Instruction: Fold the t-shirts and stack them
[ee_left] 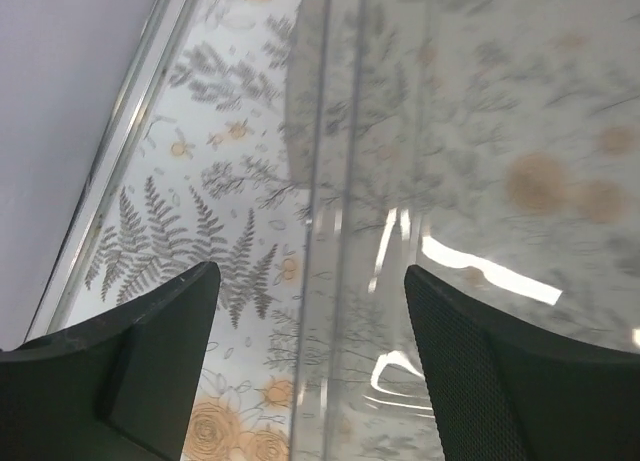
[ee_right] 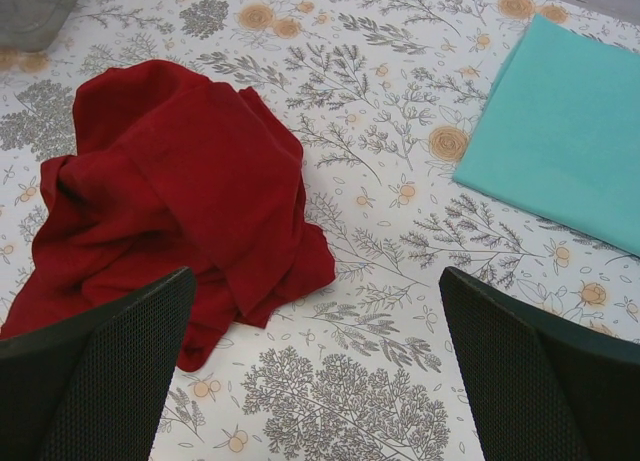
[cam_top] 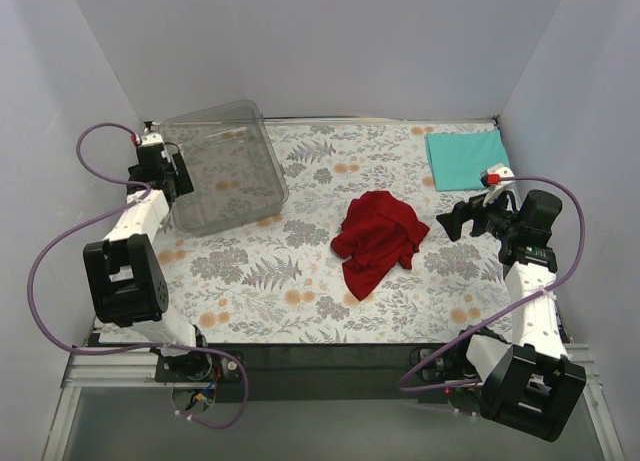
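Note:
The deep red t-shirt point(cam_top: 378, 236) lies crumpled in the middle of the floral table; it also shows at the left of the right wrist view point(ee_right: 170, 181). The teal t-shirt point(cam_top: 465, 159) lies flat and folded at the back right, and at the upper right of the right wrist view point(ee_right: 560, 141). My right gripper point(cam_top: 447, 223) is open and empty, just right of the red shirt, over bare tablecloth point(ee_right: 315, 276). My left gripper point(cam_top: 183, 181) is open at the far left, its jaws on either side of the clear bin's wall point(ee_left: 310, 276).
The clear plastic bin point(cam_top: 225, 166) stands tilted at the back left; its wall point(ee_left: 480, 131) fills most of the left wrist view. White walls close in the table on the left, back and right. The table's left edge runs close beside the left gripper.

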Motion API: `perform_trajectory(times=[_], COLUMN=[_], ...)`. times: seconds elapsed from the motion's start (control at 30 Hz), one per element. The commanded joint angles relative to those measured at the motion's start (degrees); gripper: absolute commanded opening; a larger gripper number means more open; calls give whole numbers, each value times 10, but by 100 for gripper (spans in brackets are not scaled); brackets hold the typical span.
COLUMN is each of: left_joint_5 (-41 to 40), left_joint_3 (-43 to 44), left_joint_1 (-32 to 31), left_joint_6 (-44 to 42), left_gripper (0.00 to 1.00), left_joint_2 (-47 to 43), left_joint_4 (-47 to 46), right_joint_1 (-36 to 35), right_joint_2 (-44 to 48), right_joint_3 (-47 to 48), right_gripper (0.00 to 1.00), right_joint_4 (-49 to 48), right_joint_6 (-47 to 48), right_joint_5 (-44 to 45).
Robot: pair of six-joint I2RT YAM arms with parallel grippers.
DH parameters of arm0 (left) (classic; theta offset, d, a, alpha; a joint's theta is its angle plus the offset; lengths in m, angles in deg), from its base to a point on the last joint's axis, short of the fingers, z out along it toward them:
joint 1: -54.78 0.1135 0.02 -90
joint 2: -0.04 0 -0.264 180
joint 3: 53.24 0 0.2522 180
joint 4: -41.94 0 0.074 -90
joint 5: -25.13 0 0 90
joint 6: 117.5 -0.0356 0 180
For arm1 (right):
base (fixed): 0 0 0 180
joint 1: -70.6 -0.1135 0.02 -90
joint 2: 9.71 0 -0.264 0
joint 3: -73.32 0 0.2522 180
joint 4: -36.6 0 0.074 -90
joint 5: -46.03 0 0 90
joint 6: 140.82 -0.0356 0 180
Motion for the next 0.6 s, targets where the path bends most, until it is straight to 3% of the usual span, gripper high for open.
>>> perform_trajectory(times=[0.0,0.13,0.17,0.37,0.57], left_joint_5=[56,179,189,164,71], left_joint_3=[55,91,102,248,354], left_joint_1=[-20,-55,-89,-221,-311], left_joint_6=[48,145,163,302,326], left_gripper=[70,71,71,69,70], left_joint_2=[-73,-62,-48,107,220], left_joint_4=[39,81,90,172,238], right_joint_1=[2,2,2,2,2], right_joint_2=[4,3,2,0,0], right_joint_3=[9,9,9,9,8], right_gripper=[98,98,98,98,98], right_joint_4=[-1,-1,-1,0,1], right_joint_6=[-1,0,0,3,5], right_joint_5=[-13,-13,-13,-6,-3])
